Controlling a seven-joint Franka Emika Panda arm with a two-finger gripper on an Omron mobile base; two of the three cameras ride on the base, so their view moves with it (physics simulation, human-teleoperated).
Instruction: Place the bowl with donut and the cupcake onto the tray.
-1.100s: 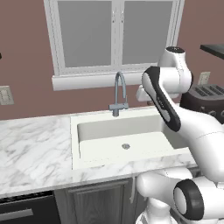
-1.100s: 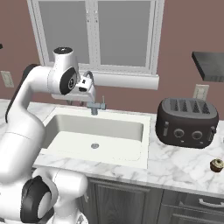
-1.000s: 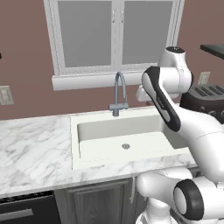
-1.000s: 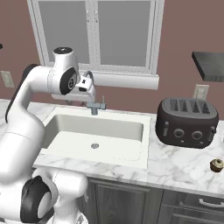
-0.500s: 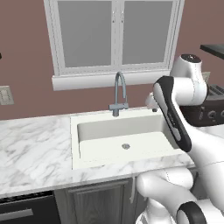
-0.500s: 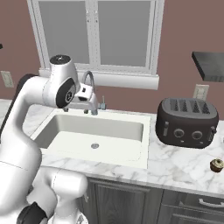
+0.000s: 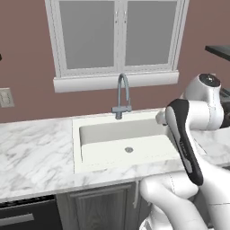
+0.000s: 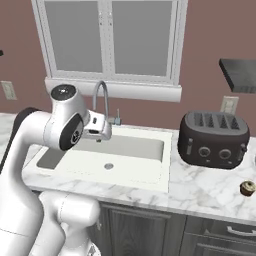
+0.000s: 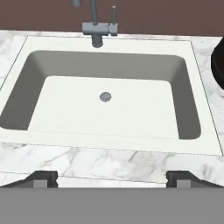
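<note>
The cupcake (image 8: 246, 188), tiny with a cream top and dark brown wrapper, stands on the marble counter at the far right, in front of the toaster. My gripper (image 8: 99, 134) hangs in front of the sink, near its middle, far from the cupcake. In the hand view its two dark fingertips (image 9: 43, 176) stand wide apart at the bottom, so the gripper (image 9: 111, 178) is open with nothing between them, looking down into the basin. The bowl, the donut and the tray are out of view.
A white sink (image 9: 192, 78) with a grey faucet (image 7: 121, 96) is set into the marble counter (image 7: 36, 148) under a window. A dark toaster (image 8: 214, 139) stands right of the sink, its edge (image 9: 218, 61) showing in the hand view. A dark shelf (image 8: 240, 74) hangs at the upper right.
The arm has drawn back and down, bringing the hand lower and away from the faucet. The gripper stays open and nothing on the counter has moved.
</note>
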